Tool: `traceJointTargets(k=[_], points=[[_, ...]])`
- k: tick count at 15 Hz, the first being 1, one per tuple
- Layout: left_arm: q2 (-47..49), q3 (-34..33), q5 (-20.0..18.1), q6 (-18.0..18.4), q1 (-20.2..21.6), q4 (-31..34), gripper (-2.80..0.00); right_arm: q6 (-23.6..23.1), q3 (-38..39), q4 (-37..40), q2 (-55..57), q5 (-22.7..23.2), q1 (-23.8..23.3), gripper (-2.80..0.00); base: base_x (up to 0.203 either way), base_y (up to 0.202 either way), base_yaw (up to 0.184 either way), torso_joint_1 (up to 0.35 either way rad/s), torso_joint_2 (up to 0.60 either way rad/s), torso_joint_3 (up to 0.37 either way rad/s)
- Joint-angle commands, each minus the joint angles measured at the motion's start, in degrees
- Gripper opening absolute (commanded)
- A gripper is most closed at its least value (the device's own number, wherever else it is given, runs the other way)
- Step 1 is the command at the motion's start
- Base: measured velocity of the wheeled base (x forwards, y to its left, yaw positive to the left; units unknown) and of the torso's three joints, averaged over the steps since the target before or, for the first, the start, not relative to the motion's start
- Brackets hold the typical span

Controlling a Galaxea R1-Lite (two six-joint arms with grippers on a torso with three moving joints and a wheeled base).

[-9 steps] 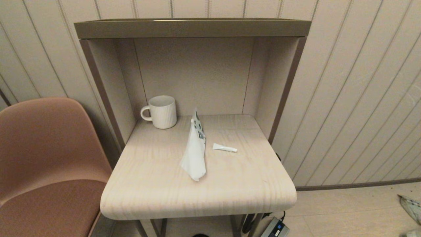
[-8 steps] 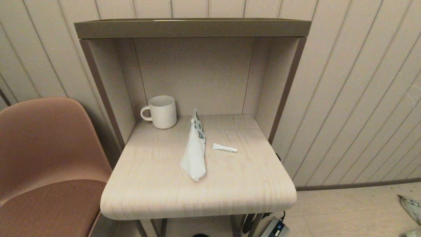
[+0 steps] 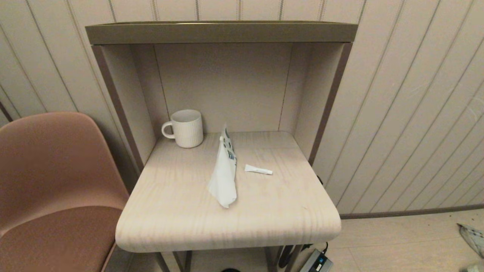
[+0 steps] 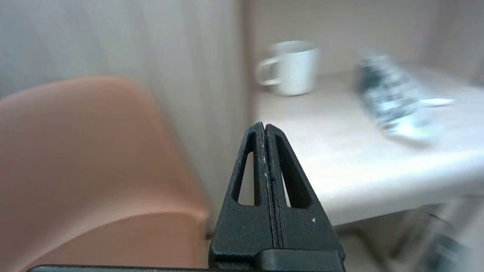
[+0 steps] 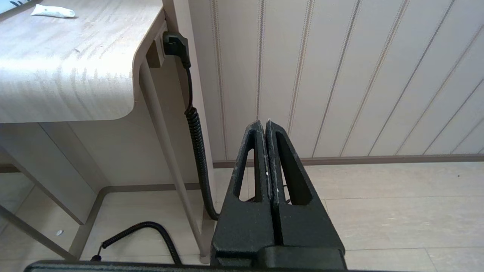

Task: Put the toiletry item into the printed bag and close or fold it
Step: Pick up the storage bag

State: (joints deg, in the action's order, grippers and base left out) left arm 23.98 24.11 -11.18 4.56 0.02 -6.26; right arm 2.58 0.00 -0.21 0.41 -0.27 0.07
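Head view: the bag (image 3: 224,177) lies at the centre of the frame on the table (image 3: 181,211), its printed end toward the back of the alcove and its plain white end toward the front edge. The tube (image 3: 258,170) lies just right of the bag, apart from it, cap end pointing to the frame's right. The mug (image 3: 184,128) stands upright at centre left, near the alcove's back corner, handle to the left. The chair (image 3: 53,181) fills the lower left of the frame. Neither arm appears in this view.

Left wrist view: the left gripper (image 4: 264,126) sits at lower centre of the frame, its two black fingers pressed together with nothing between them. It is positioned off the table's front corner, with the chair (image 4: 94,170) to the frame's left. The mug (image 4: 291,68), the bag (image 4: 389,98) and the tube (image 4: 436,102) appear blurred in the upper right.

Right wrist view: the right gripper (image 5: 263,124) sits at lower centre, fingers likewise pressed together and empty, low beside the table above the floor (image 5: 397,211). This view alone shows a plug (image 5: 174,41) and a coiled cable (image 5: 196,143) under the table (image 5: 75,75) edge. The tube (image 5: 53,11) shows at upper left.
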Motion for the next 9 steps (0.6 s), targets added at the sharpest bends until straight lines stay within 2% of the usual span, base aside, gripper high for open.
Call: traceJointTargets(k=[1, 2, 3, 4, 6, 7, 8, 9], points=[[18.22, 5.87, -7.40, -0.63, -0.65, -0.04, -2.80, -0.02, 0.00, -0.05, 0.02, 0.00, 0.01, -2.80, 0.000, 0.000, 0.000, 0.000, 0.00, 0.000], [22.81, 7.00, -10.46, -1.11, -2.66, -0.05, -2.80, 0.06, 0.00, -0.05, 0.02, 0.00, 0.01, -2.80, 0.000, 0.000, 0.000, 0.000, 0.00, 0.000], [26.34, 7.62, -12.44, -2.08, -7.12, -0.08, -2.80, -0.03, 0.00, -0.05, 0.02, 0.00, 0.01, -2.80, 0.000, 0.000, 0.000, 0.000, 0.00, 0.000], [28.11, 7.90, -13.60, -3.67, -13.75, -0.09, -2.80, -0.03, 0.00, -0.05, 0.02, 0.00, 0.01, -2.80, 0.000, 0.000, 0.000, 0.000, 0.00, 0.000], [31.10, 8.09, -12.71, -8.48, -26.20, -0.18, -2.80, -0.03, 0.00, -0.05, 0.02, 0.00, 0.01, -2.80, 0.000, 0.000, 0.000, 0.000, 0.00, 0.000], [32.96, 7.94, -9.61, -12.04, -31.85, -0.83, -2.80, 0.02, 0.00, -0.05, 0.02, 0.00, 0.01, -2.80, 0.000, 0.000, 0.000, 0.000, 0.00, 0.000], [35.13, 7.08, -5.14, -15.60, -36.24, -3.40, 0.00, -0.03, 0.00, -0.05, 0.02, 0.00, 0.01, -2.80, 0.000, 0.000, 0.000, 0.000, 0.00, 0.000], [37.59, 5.34, -1.44, -17.83, -38.90, -9.98, 0.00, -0.03, 0.00, -0.05, 0.02, 0.00, 0.01, -2.80, 0.000, 0.000, 0.000, 0.000, 0.00, 0.000]])
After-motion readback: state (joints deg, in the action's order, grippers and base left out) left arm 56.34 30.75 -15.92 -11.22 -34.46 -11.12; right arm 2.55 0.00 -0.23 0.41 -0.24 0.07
